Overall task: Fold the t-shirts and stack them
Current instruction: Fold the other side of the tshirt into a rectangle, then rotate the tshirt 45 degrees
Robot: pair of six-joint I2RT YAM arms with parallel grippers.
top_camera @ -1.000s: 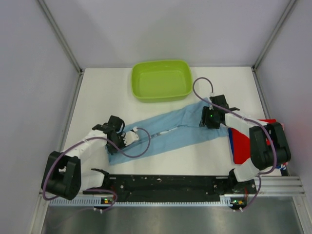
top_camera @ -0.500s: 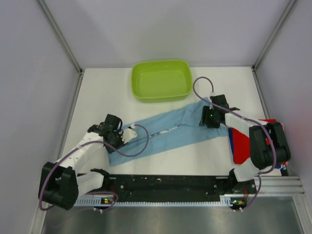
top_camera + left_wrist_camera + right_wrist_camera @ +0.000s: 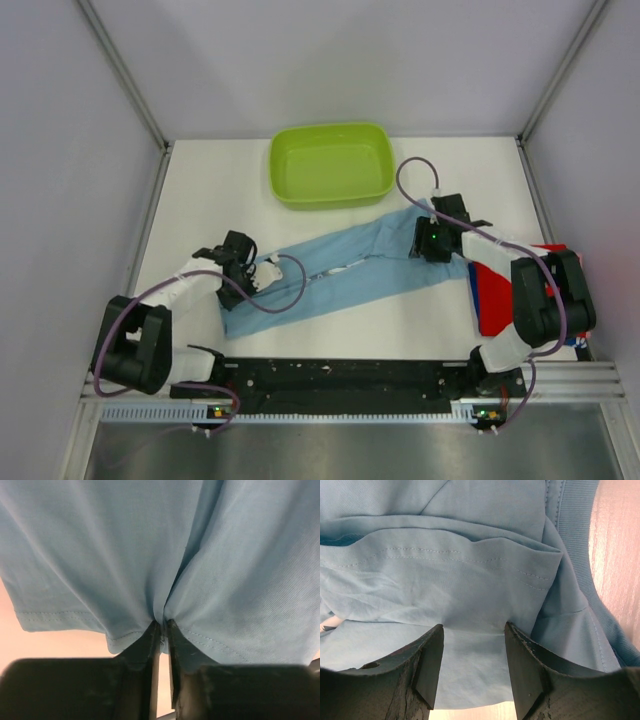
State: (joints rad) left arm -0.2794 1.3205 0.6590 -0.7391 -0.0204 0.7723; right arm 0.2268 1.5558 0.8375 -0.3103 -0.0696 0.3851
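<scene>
A light blue t-shirt (image 3: 350,268) lies folded lengthwise into a long strip across the table, running from lower left to upper right. My left gripper (image 3: 262,277) is at its lower-left end, shut on the hem; the left wrist view shows the cloth (image 3: 150,555) pinched between the closed jaws (image 3: 163,626). My right gripper (image 3: 425,247) is at the strip's upper-right end, open, its fingers pressing down on the cloth (image 3: 470,580) near the collar. Folded red (image 3: 492,290) and darker blue (image 3: 480,300) t-shirts lie stacked at the right, partly hidden by the right arm.
A lime-green plastic basin (image 3: 330,163) stands at the back middle, just beyond the strip. The enclosure walls rise at left, right and back. The black rail (image 3: 340,375) with the arm bases runs along the near edge.
My left arm's elbow swung out and back, and the gripper shifted slightly up and right with the hem. The right gripper and the shirt's right end have not moved.
</scene>
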